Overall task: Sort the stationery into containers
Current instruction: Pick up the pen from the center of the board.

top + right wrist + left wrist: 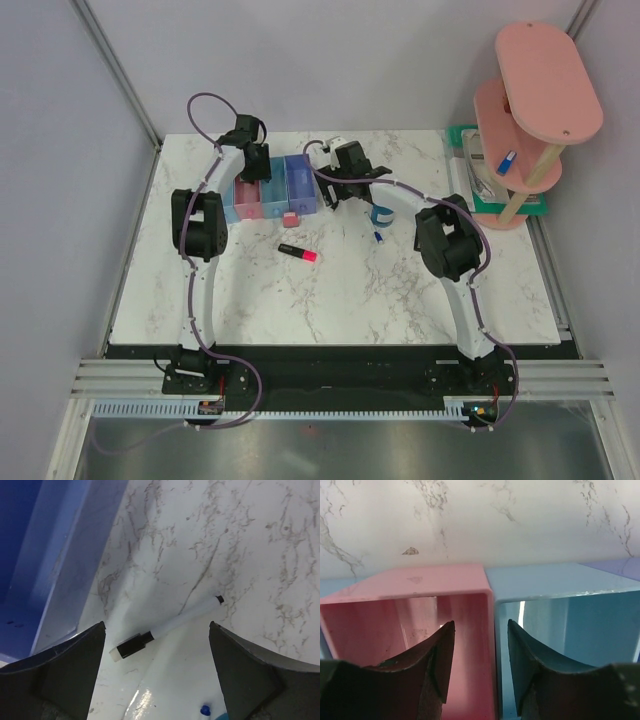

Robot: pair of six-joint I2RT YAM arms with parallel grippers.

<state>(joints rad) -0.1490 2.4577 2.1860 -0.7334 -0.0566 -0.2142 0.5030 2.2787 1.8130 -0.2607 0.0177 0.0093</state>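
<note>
The row of joined trays (pixel 300 182) stands at the back middle of the table. My left gripper (pixel 256 172) hangs open and empty over it; in the left wrist view the gripper (pixel 480 630) straddles the wall between the pink tray (pixel 405 587) and a blue tray (pixel 560 582). My right gripper (pixel 335 197) is open just right of the trays. In its wrist view the gripper (pixel 157 626) is above a white pen with a black cap (pixel 167 624) lying beside the violet-blue tray (pixel 55 555). A black highlighter with a pink end (pixel 298 252) and a pink eraser (pixel 290 218) lie in front of the trays.
A round blue pot (pixel 383 212) and a small blue-tipped pen (pixel 379 237) lie right of my right gripper. A pink two-tier shelf (pixel 540 100) with a blue item (pixel 507 162) stands over a green tray (pixel 468 165) at the back right.
</note>
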